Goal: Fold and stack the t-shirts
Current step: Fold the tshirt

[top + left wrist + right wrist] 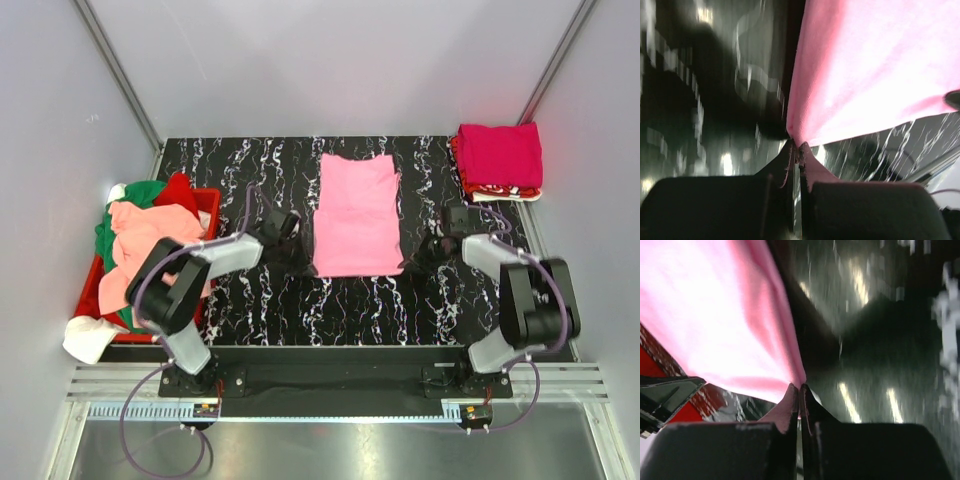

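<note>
A pink t-shirt (356, 215) lies folded into a long strip in the middle of the black marbled table (250, 290). My left gripper (291, 228) is shut on its near left corner, seen in the left wrist view (798, 146) with the pink cloth (865, 75) stretching away. My right gripper (428, 250) is shut on its near right corner, seen in the right wrist view (800, 388) with the cloth (715, 315) lifted off the table. A stack of folded shirts, magenta on top (500, 157), sits at the back right.
A red crate (205, 215) at the left edge holds a heap of unfolded shirts: salmon (150, 240), green (140, 195), red, and a white one (90, 338) hanging over the near corner. Grey walls close in the table on three sides.
</note>
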`<state>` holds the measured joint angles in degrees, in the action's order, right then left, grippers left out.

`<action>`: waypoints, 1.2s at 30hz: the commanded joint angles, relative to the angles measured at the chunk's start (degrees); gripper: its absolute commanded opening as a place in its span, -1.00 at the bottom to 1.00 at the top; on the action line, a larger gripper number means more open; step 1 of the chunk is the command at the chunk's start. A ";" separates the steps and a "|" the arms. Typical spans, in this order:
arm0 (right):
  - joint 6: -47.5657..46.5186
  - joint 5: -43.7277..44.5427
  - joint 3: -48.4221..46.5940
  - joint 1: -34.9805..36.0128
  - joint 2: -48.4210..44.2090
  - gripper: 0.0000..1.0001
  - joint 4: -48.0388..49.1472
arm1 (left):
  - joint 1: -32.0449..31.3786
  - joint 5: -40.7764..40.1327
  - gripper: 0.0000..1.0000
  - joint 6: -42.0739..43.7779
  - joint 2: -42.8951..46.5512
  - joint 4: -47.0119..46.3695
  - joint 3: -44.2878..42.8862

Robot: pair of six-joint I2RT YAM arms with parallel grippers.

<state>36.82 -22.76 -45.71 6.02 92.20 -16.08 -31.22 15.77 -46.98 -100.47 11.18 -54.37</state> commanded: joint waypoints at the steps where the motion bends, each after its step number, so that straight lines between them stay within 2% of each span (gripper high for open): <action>1: 0.01 2.37 2.03 0.57 -11.76 -1.00 -9.75 | -2.70 -3.64 -1.00 0.05 10.54 6.47 4.00; 8: 2.38 -1.48 7.03 1.53 -33.47 -1.00 -24.86 | -13.41 -8.03 -1.00 -6.44 27.41 16.32 7.87; 11: 4.57 -3.34 7.66 1.97 -45.49 -1.00 -30.93 | -17.55 -9.61 -1.00 -10.31 34.27 20.54 9.28; 16: 6.51 -2.73 3.71 2.06 -53.79 -1.00 -40.69 | -21.51 -11.03 -1.00 -13.22 42.28 27.31 6.75; 19: 6.25 -0.97 -1.29 1.98 -53.27 -1.00 -42.63 | -21.42 -11.38 -0.99 -11.83 42.37 30.82 1.66; 25: 4.49 4.65 -10.70 2.06 -45.11 -1.00 -41.32 | -19.32 -11.29 -0.90 -7.34 35.79 34.26 -8.81; 36: 3.00 8.87 -15.63 1.98 -29.81 -1.00 -32.79 | -6.58 5.57 -0.90 0.04 20.58 29.43 -16.90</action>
<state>41.52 -17.63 -57.19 7.94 60.20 -53.19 -40.34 14.11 -50.46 -77.60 42.70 -66.96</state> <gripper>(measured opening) 0.014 0.050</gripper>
